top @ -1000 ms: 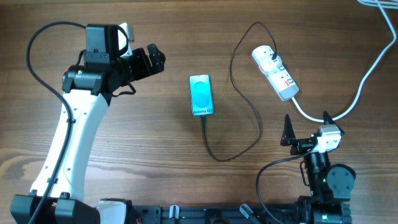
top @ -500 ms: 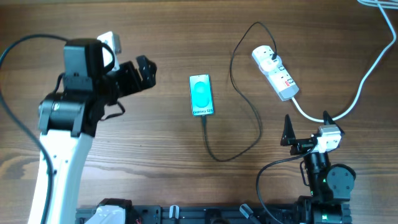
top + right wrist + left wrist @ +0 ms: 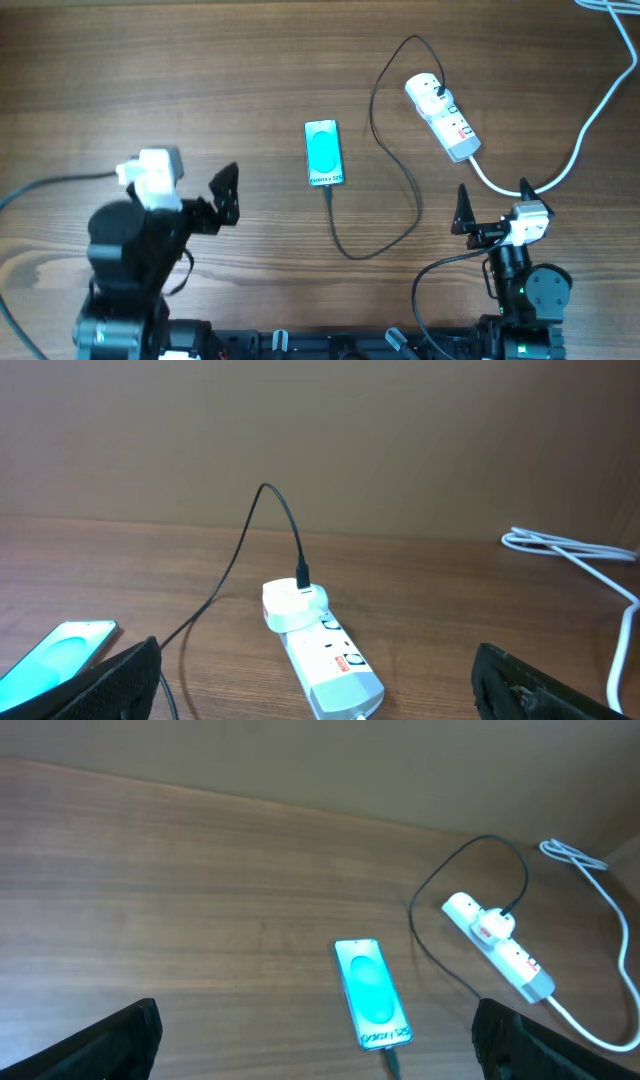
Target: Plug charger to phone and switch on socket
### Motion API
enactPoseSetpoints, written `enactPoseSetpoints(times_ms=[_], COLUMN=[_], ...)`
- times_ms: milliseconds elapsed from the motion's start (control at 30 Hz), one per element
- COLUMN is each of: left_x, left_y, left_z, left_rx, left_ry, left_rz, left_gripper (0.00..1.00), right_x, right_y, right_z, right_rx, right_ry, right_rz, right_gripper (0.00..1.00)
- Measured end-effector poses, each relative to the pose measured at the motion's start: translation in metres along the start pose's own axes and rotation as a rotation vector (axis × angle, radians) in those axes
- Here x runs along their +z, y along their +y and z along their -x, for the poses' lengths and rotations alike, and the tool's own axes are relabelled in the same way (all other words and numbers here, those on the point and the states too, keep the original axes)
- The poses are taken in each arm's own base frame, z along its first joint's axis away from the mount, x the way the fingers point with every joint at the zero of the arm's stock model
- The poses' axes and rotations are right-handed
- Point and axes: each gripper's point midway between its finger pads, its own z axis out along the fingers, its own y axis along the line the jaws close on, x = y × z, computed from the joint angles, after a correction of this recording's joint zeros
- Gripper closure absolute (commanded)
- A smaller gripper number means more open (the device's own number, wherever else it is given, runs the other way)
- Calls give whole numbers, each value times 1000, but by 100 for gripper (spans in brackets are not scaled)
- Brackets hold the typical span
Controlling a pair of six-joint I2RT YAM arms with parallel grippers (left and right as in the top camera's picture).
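The phone (image 3: 323, 153) lies flat mid-table, its turquoise screen lit; it also shows in the left wrist view as the phone (image 3: 372, 993). The black charger cable (image 3: 412, 205) loops from the phone's near end to a white plug (image 3: 432, 88) seated in the socket (image 3: 445, 118). The cable's tip (image 3: 390, 1060) meets the phone's near edge. My left gripper (image 3: 226, 192) stands open, well left of the phone and nearer the front. My right gripper (image 3: 465, 215) is open in front of the socket (image 3: 325, 650), holding nothing.
A thick white cord (image 3: 580, 150) runs from the socket's near end past my right arm to the far right corner. The charger cable (image 3: 240, 550) arches up above the plug (image 3: 295, 605). Both arm bases stand at the table's front edge.
My left arm has pulled back from the far left to the front left, its gripper still open. The right arm, phone, cable and socket have not moved.
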Motion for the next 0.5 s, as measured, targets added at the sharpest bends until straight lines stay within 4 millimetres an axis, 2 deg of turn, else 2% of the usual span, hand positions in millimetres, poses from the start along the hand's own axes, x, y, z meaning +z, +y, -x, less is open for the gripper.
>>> enactPoseSetpoints(times_ms=[67, 100, 233, 500], left_x=[-10, -11, -9, -4], left_y=[7, 13, 27, 43], left_z=[-15, -30, -53, -68], left_rx=[35, 63, 102, 123], left_ry=[-32, -30, -99, -240], left_rz=[11, 21, 43, 67], left_gripper=[0, 0, 0, 0], right_x=[0, 0, 0, 0], right_y=[0, 0, 0, 0], right_z=[0, 0, 0, 0], right_rx=[0, 0, 0, 0], right_ry=[0, 0, -1, -1], right_rz=[0, 0, 0, 0], right_gripper=[0, 0, 0, 1])
